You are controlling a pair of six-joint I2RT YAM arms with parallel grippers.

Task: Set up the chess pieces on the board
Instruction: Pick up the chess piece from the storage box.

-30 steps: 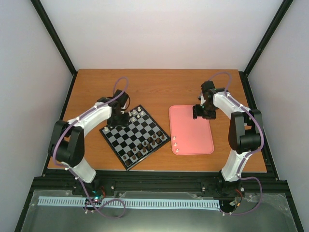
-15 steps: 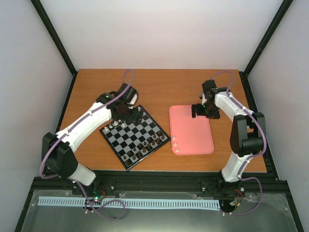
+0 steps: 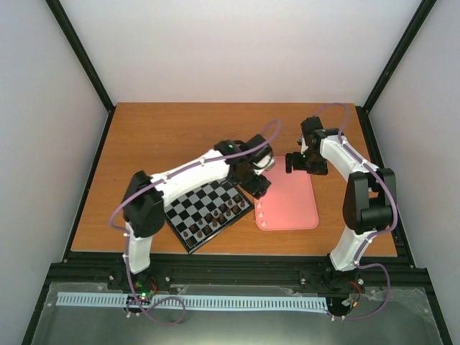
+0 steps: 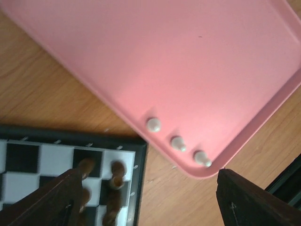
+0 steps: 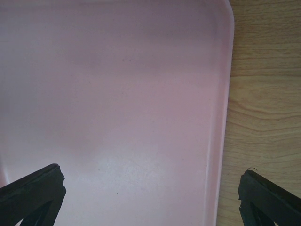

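Note:
Three cream-white chess pieces (image 4: 178,143) stand in a row in the near-left corner of the pink tray (image 4: 197,61); the top view shows the chess pieces (image 3: 261,215) too. The black and silver board (image 3: 188,208) lies left of the tray, its corner (image 4: 120,143) in the left wrist view. My left gripper (image 4: 146,188) hangs open and empty over the gap between board and tray, close to the three pieces. In the top view the left gripper (image 3: 259,185) is at the tray's left edge. My right gripper (image 5: 150,188) is open over the bare tray floor (image 5: 122,94). From above, the right gripper (image 3: 295,164) is near the tray's far edge.
Dark brown pieces (image 3: 215,215) stand along the board's near-right side, some seen as brown pieces (image 4: 117,168) beside my left finger. My left arm (image 3: 194,171) covers the board's far side. Wooden table (image 5: 263,94) shows right of the tray rim.
My left arm has swung right, from the board's far-left corner to the gap beside the tray, and its jaws have opened. The right gripper has stayed near the tray's far edge and opened wider.

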